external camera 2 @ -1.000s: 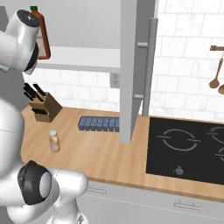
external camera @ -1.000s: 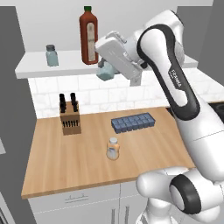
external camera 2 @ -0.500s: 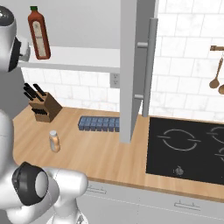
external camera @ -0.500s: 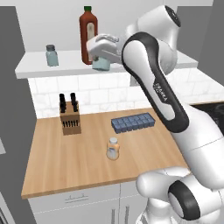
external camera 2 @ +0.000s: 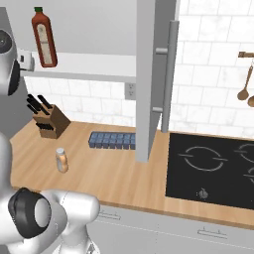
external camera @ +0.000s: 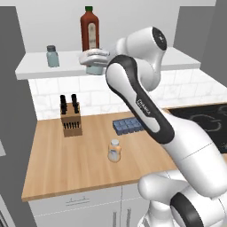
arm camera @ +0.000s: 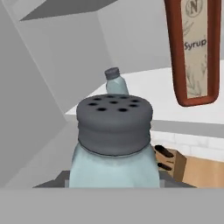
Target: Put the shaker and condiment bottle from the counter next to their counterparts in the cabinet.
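Note:
My gripper is shut on the pale teal shaker, holding it at the front edge of the white cabinet shelf, just in front of the tall red bottle. Up close, its dark grey cap sits above the jaws. The twin shaker stands further left on the shelf and shows as the twin shaker beyond the held one. The squat orange condiment bottle stands upright on the wooden counter, also seen as the orange bottle.
A knife block and a blue segmented tray sit at the back of the counter. An open cabinet door hangs right of the shelf. A black hob lies at the right, with utensils on the wall.
The arm has swung left along the shelf front with the shaker, from right of the red bottle to just in front of it. The orange bottle has not moved.

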You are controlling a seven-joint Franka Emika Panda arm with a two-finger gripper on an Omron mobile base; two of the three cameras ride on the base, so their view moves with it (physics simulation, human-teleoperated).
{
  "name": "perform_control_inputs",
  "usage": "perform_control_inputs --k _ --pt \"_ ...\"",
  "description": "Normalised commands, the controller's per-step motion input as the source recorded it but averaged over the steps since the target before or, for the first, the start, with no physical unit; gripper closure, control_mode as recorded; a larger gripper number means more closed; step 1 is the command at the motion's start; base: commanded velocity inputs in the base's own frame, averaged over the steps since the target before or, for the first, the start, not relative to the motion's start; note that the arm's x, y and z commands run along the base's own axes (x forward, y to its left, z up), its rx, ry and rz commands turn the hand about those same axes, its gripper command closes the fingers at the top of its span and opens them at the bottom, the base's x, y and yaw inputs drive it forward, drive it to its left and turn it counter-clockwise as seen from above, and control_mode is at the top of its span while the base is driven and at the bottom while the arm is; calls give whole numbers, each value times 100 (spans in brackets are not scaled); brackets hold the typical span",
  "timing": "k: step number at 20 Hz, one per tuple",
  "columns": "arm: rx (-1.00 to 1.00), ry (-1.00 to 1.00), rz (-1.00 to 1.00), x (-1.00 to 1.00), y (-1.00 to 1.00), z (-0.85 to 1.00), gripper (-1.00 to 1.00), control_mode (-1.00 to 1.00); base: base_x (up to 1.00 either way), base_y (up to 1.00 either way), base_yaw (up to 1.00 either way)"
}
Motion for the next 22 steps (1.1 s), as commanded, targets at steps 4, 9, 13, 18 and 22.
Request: perform_control_inputs --k 4,9,13,18,22 --pt "-11 -14 -7 36 33 4 100 -100 0 0 0" --pt "-10 -12 -7 24 15 1 100 -100 0 0 0" --pt "-2 -8 -6 13 0 0 100 -100 0 0 0" --pt "0 -6 -6 8 0 -2 100 -100 0 0 0" --pt "0 0 -3 31 3 -11 100 -100 0 0 0"
